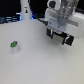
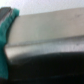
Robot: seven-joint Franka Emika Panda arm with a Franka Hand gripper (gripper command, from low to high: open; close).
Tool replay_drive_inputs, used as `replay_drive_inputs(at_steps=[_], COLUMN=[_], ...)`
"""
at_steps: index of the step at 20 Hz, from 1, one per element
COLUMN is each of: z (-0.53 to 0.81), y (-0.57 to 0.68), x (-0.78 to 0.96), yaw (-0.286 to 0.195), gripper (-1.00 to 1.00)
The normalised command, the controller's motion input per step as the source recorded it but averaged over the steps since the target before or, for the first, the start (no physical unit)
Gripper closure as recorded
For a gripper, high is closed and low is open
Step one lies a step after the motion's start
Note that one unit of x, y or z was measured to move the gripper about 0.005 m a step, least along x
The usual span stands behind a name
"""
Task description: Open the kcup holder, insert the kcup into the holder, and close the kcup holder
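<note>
Exterior view: shows a pale counter (image 1: 35, 65) filling most of the scene. Shows the kcup (image 1: 14, 46), tiny, white with a green top, standing upright on the counter toward the exterior view's left, alone and well apart from the arm. Shows the end effector (image 1: 59, 37) hanging at the exterior view's upper right under the white arm housing, with dark fingers pointing down above the counter, a beige-grey block visible between them; they stand apart. Shows a tall white post (image 1: 25, 10) at the back, left of the arm, against a dark background. Shows no clear sign of the holder; cannot tell whether any of the dark shapes at the back belong to it. Wrist view: very blurred. Shows a broad grey surface (image 2: 47, 30) slanting across the middle, a dark band (image 2: 50, 67) beneath it, and a teal-green patch (image 2: 6, 35) at one edge with a dark shape beside it. Cannot identify any of these, nor read the fingers' stance here.
</note>
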Motion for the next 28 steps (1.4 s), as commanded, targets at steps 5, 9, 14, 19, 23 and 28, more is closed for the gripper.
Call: replay_drive_inputs(at_steps=[5,9,14,19,23,28], z=[0.13,0.20,0.23,0.24,0.25,0.23], y=[-0.35,-0.10,-0.21,-0.23,-0.62,-0.59], x=[0.63,0.46,0.68,0.19,-0.04,-0.07], yaw=[-0.047,-0.074,-0.081,-0.109,-0.221,-0.231], gripper=[1.00,-1.00,-1.00,-1.00,-1.00,-1.00])
